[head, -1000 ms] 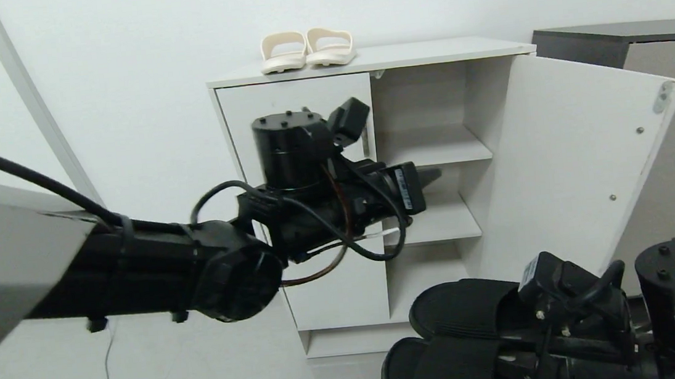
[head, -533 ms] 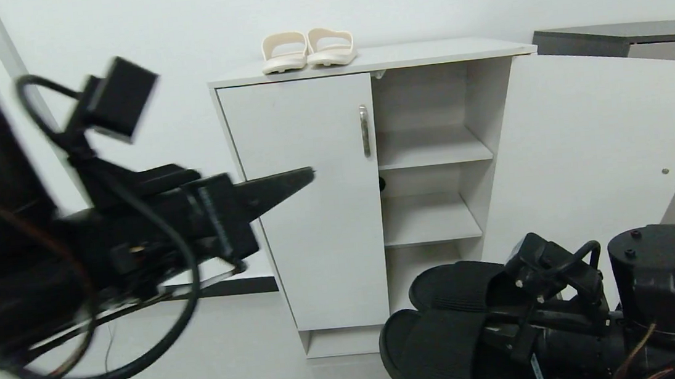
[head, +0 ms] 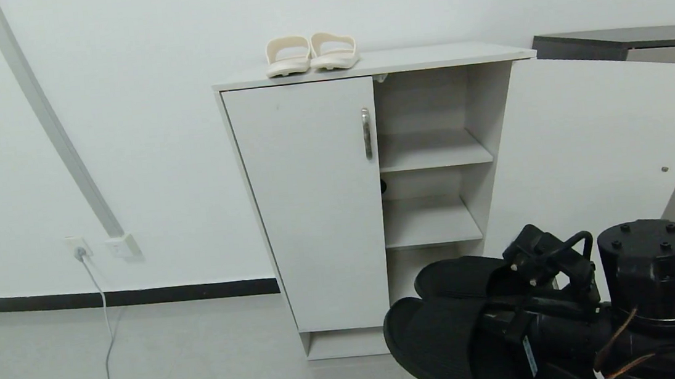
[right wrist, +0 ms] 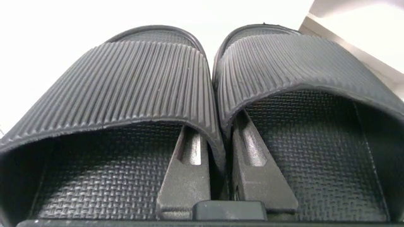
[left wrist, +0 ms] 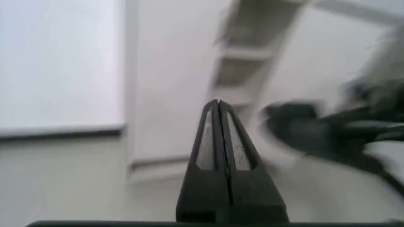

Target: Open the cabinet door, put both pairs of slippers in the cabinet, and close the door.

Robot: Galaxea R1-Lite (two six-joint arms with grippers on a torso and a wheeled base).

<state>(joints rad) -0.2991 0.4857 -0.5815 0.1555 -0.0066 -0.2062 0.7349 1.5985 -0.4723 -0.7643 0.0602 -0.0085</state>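
The right gripper [right wrist: 216,129] has its jaws narrowed on the touching inner walls of the black slippers [head: 441,334]. One finger sits under each strap, and the pair is held side by side. The left gripper [left wrist: 218,108] has its jaws pressed flat together, holding nothing, with grey floor [left wrist: 76,170] below them. Ahead of the right jaws stands the cabinet [head: 375,62], its right compartment open towards the pair, with a shelf [head: 430,224] at mid height. The open door [head: 588,153] swings out to the right of those jaws, and the closed door [head: 314,204] is to their left. Farthest off, cream slippers [head: 312,54] sit on the cabinet top.
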